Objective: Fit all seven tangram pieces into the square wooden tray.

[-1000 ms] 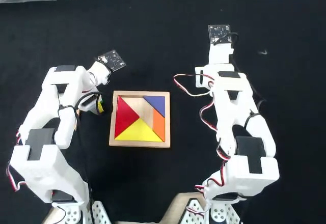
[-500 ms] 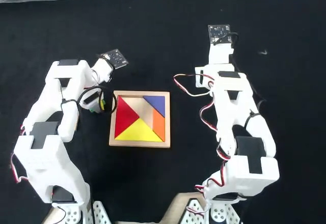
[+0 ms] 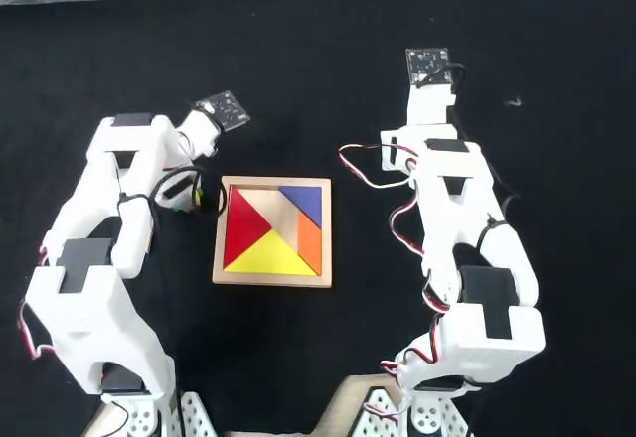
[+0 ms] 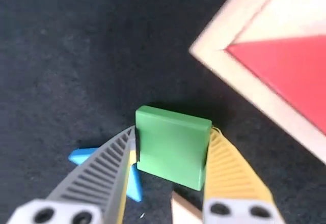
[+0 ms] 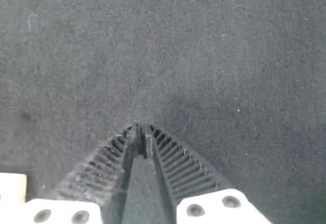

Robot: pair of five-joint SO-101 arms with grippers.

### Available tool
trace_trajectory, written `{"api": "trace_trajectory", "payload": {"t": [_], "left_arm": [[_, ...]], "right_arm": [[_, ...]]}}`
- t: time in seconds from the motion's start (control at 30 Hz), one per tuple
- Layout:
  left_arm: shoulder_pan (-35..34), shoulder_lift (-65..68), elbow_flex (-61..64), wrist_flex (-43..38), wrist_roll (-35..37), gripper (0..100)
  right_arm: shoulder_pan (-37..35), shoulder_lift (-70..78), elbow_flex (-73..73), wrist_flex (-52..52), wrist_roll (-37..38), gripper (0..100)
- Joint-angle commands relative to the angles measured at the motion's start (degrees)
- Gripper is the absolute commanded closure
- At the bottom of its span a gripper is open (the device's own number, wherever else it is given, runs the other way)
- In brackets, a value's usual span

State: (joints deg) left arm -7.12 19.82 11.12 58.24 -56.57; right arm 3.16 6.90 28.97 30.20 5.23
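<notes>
The square wooden tray point(image 3: 272, 282) lies between the arms. In it are a red triangle point(image 3: 244, 228), a yellow triangle point(image 3: 270, 256), a blue piece point(image 3: 306, 202) and an orange piece point(image 3: 310, 243). My left gripper point(image 3: 196, 200) sits just off the tray's left edge, shut on a green square point(image 4: 173, 146), which is pinched between its fingers point(image 4: 232, 173). A small blue piece point(image 4: 81, 156) and a pale piece point(image 4: 182, 210) lie under it. The tray corner point(image 4: 219, 56) and red triangle point(image 4: 285, 76) are close by. My right gripper point(image 5: 140, 130) is shut and empty over black cloth.
A black cloth point(image 3: 318, 70) covers the table. The folded right arm point(image 3: 452, 218) stands to the right of the tray. Bare wood point(image 3: 283, 217) shows in the tray's upper middle. A tray corner point(image 5: 11, 187) peeks in at the edge of the right wrist view.
My left arm has shifted a little toward the tray's left edge with the green square in its grip. The right arm has not moved.
</notes>
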Motion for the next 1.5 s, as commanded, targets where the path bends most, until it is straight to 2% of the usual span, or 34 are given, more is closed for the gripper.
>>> {"api": "trace_trajectory", "payload": {"t": [0.0, 0.3, 0.47, 0.67, 0.87, 1.0, 1.17, 1.47], "left_arm": [[-0.4, -5.5, -2.1, 0.3, 0.3, 97], [0.7, -6.9, -2.7, 6.2, 0.3, 97], [6.7, -9.7, -2.9, 14.7, 1.1, 97], [16.2, -16.3, -2.9, 15.7, 12.7, 97], [25.5, -14.2, -2.5, 10.0, 20.9, 97], [30.1, -11.3, -3.1, 7.0, 28.9, 97], [29.9, -8.2, -5.5, 7.1, 36.2, 97], [27.0, -6.7, -6.3, 6.9, 35.9, 94]], "right_arm": [[0.8, -0.3, -3.3, -1.0, 0.8, 98.8], [0.8, -0.2, -3.3, -1.1, 0.8, 98.8], [0.9, -0.5, -3.3, -1.1, 0.8, 98.8], [2.4, -0.5, -3.4, -1.0, 0.7, 98.8], [4.8, -0.5, -3.4, -1.0, 0.4, 98.8], [6.1, -0.5, -3.4, -1.0, 0.3, 98.8], [6.1, -0.5, -3.4, -1.0, 0.3, 98.8], [6.1, -0.5, -3.4, -1.0, 0.4, 98.7]]}}
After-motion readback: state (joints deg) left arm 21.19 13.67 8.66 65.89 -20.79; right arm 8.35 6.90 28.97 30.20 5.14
